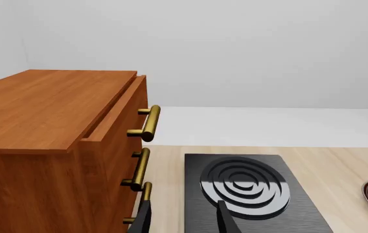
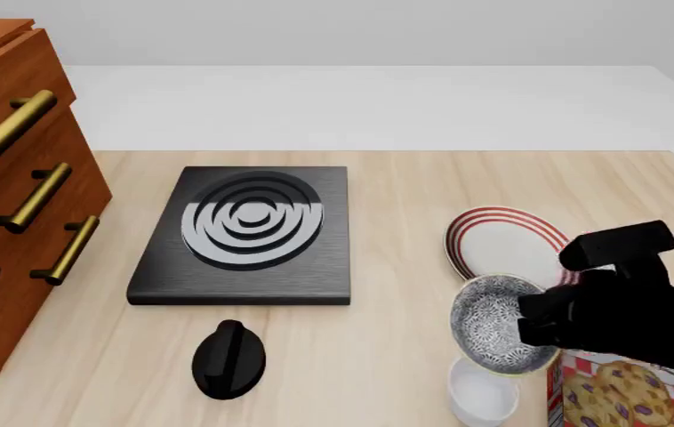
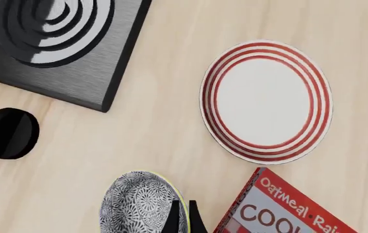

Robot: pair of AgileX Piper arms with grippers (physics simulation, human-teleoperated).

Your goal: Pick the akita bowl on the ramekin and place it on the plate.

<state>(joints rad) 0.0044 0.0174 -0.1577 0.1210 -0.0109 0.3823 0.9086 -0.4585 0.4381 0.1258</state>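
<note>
The akita bowl [image 2: 493, 322], speckled black and white, hangs tilted just above the plain white ramekin [image 2: 483, 393] near the table's front right. My right gripper [image 2: 533, 322] is shut on the bowl's right rim. In the right wrist view its fingertips [image 3: 172, 219] pinch the rim of the bowl [image 3: 135, 206]. The red-ringed plate [image 2: 506, 242] [image 3: 266, 99] lies flat just beyond the bowl, with nothing on it. My left gripper [image 1: 184, 221] is open and holds nothing, low at the far left beside the cabinet.
A black stove slab with a ringed burner [image 2: 248, 227] sits mid-table, a black knob [image 2: 229, 358] in front of it. A wooden cabinet with brass handles [image 2: 23, 178] stands at the left. A cookie box [image 2: 628, 391] [image 3: 288, 208] lies right of the ramekin.
</note>
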